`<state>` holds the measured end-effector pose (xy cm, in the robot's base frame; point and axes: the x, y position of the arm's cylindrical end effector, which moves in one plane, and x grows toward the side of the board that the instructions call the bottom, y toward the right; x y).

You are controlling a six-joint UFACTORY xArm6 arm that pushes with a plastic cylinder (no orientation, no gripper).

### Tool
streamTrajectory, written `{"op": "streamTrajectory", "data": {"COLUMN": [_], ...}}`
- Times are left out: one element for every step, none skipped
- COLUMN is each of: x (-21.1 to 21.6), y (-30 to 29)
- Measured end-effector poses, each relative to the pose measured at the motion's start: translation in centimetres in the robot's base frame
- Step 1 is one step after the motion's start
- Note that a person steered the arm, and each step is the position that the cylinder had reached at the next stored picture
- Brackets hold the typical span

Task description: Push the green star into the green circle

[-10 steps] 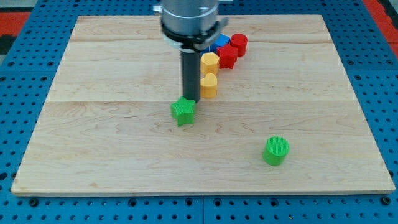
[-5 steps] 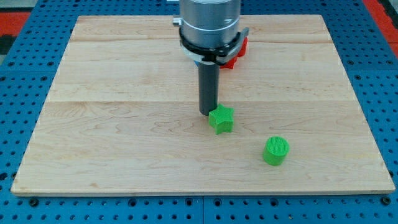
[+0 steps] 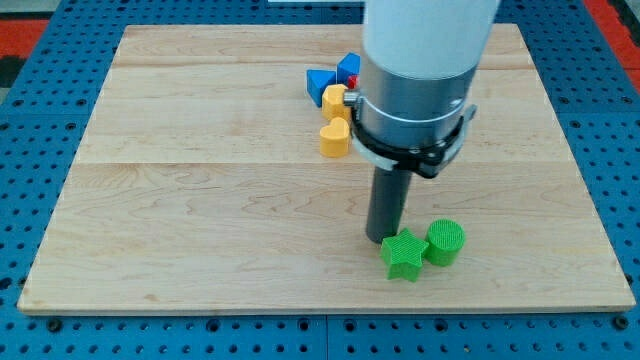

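Observation:
The green star [image 3: 403, 255] lies near the view's bottom, right of centre, touching the left side of the green circle [image 3: 444, 242]. My tip [image 3: 380, 237] rests on the board just at the star's upper left, touching or nearly touching it. The rod rises from there into the large arm body, which fills the view's upper right.
A cluster of blocks sits at the view's top centre: a yellow heart [image 3: 335, 139], a yellow hexagon [image 3: 335, 98], a blue block [image 3: 321, 81] and another blue block [image 3: 349, 67]. A sliver of red [image 3: 354, 82] shows beside the arm. The arm hides part of the cluster.
My tip has moved toward the view's lower right, pushing the green star with it. The star now touches the green circle. The arm now hides the red blocks.

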<state>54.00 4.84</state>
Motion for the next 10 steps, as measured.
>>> {"op": "streamTrajectory", "data": {"x": [2.8,7.0,5.1,4.0,3.9,3.8,3.3,1.7,0.8,1.1], "y": [-2.4,-1.2,-0.4,-0.4,0.4,0.7,0.8,3.1,4.6,4.2]}}
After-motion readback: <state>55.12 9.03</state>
